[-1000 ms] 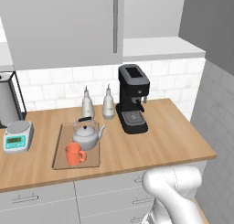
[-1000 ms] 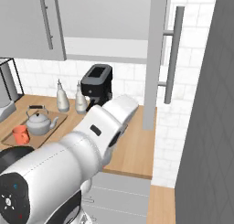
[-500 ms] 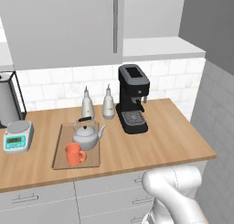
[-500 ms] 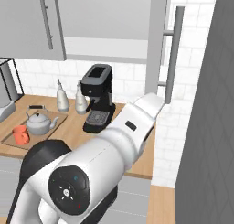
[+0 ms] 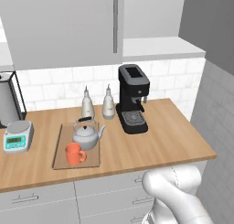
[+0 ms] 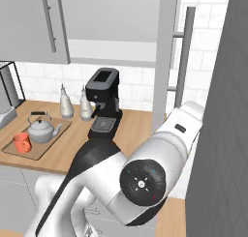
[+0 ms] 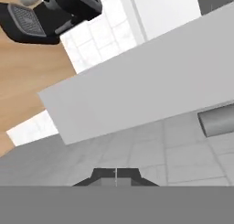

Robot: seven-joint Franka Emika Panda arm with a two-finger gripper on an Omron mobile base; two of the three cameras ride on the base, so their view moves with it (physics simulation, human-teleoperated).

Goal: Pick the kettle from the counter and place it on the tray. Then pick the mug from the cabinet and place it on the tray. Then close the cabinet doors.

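Note:
The silver-grey kettle [image 5: 87, 134] and the orange-red mug [image 5: 74, 154] both stand on the wooden tray [image 5: 61, 145] on the counter [image 5: 173, 141]; they also appear as kettle [image 6: 41, 128], mug [image 6: 22, 141] and tray [image 6: 46, 143]. The cabinet's left door [image 5: 59, 26] is closed. Its right door [image 6: 164, 62] stands open, edge-on, with its bar handle [image 6: 184, 57]. My arm reaches right, the hand by that door's lower part. My gripper [image 7: 116, 174] is shut on nothing, close to the door panel [image 7: 137, 95] and handle [image 7: 218, 120].
A black coffee machine [image 5: 132, 99] and two slim grey bottles [image 5: 87, 104] stand at the back of the counter. A scale [image 5: 17, 136] sits at the left. A dark grey wall [image 6: 227, 110] closes off the right side, leaving a narrow gap beside the open door.
My arm has swung up and to the right, toward the open right door. Kettle, mug, tray and both doors have stayed where they were.

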